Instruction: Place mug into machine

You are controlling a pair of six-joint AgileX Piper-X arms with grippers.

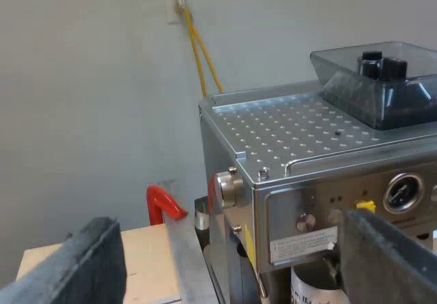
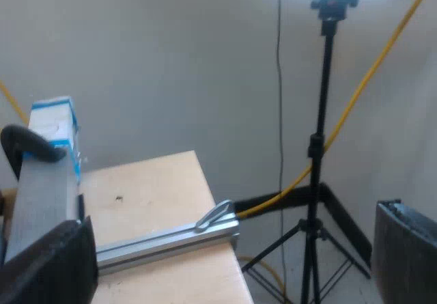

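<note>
Hovering with fingers spread wide and nothing held, the left gripper (image 1: 225, 222) faces one espresso machine (image 1: 293, 133) with one bean hopper (image 1: 382, 85); one white mug (image 1: 308, 289) sits at its front. The right gripper (image 2: 235, 218), equally spread and holding nothing, hangs at the desk (image 2: 150, 195) edge, free air and one light stand (image 2: 321, 147) beyond.
</note>
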